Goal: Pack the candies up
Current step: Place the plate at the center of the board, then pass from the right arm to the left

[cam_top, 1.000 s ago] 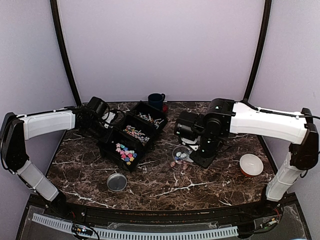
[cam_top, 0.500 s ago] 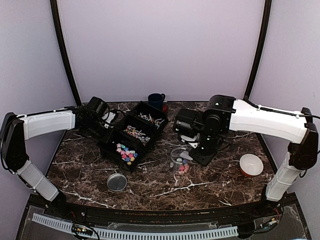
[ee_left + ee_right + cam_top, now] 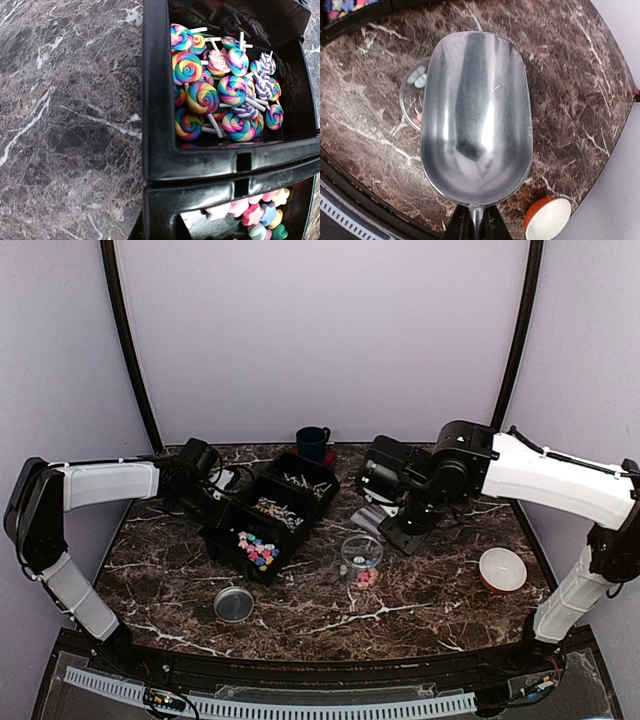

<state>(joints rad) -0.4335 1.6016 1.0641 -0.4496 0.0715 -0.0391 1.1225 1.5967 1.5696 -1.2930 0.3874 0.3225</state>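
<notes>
A black three-compartment tray [image 3: 222,537] holds the candies: star-shaped pieces [image 3: 256,549] in the near bin, swirl lollipops [image 3: 220,95] in the middle, pale sticks [image 3: 298,480] at the far end. My left gripper [image 3: 212,502] is shut on the tray's left wall [image 3: 160,165], fingers either side of it low in the left wrist view [image 3: 160,226]. The clear jar [image 3: 361,553] stands upright with a few candies inside. My right gripper [image 3: 476,225] is shut on the handle of an empty metal scoop [image 3: 477,115], held above the table, right of the jar [image 3: 412,95].
A round jar lid [image 3: 233,604] lies at the front left. An orange bowl with a white inside [image 3: 502,569] sits at the right, also in the right wrist view [image 3: 547,220]. A dark blue mug [image 3: 313,443] stands behind the tray.
My right arm has lifted the scoop off the jar and drawn it up and back. The left gripper has kept its hold on the tray.
</notes>
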